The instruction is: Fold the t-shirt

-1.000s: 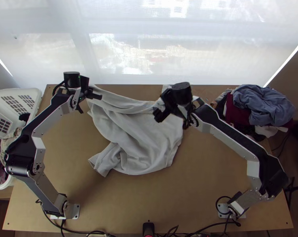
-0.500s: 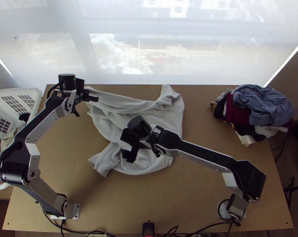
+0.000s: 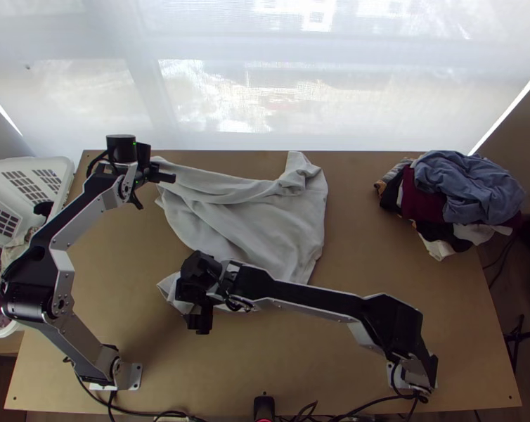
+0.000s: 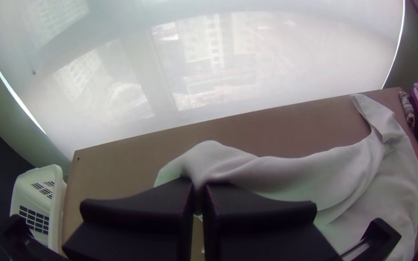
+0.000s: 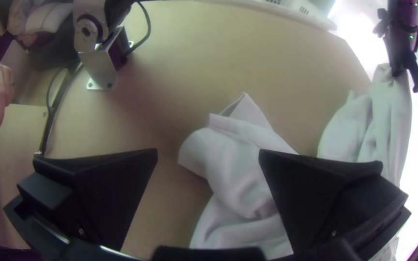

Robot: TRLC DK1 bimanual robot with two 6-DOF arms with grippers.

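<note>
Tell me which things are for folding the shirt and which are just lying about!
For the job:
- shirt, spread out but rumpled
- left gripper, jaws shut on the shirt
- right gripper, jaws open by the shirt's bunched end

Probably just lying about:
- clothes pile on the table
- basket beside it
</note>
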